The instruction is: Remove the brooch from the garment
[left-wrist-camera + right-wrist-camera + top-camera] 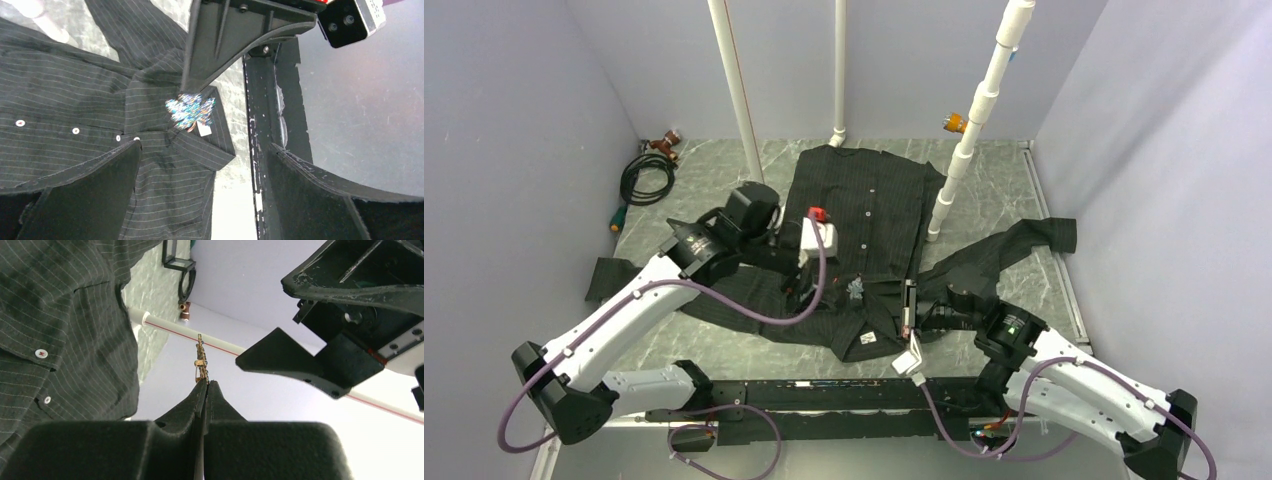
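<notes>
**A:** Item: brooch (201, 357). Location?
**B:** Pinched edge-on in the closed right fingers (204, 385), over the collar at the 6 o'clock end of the garment (864, 200) on the table (1009, 200). Cannot tell whether its pin is clear of the cloth.
**A:** Left fingers (125, 160)?
**B:** Spread wide, holding nothing, at the brooch's 9 o'clock.
**A:** Hazards?
**B:** Thin tip grip: the brooch may slip. A snagged pin would drag the collar up, since nothing holds the cloth down.
</notes>
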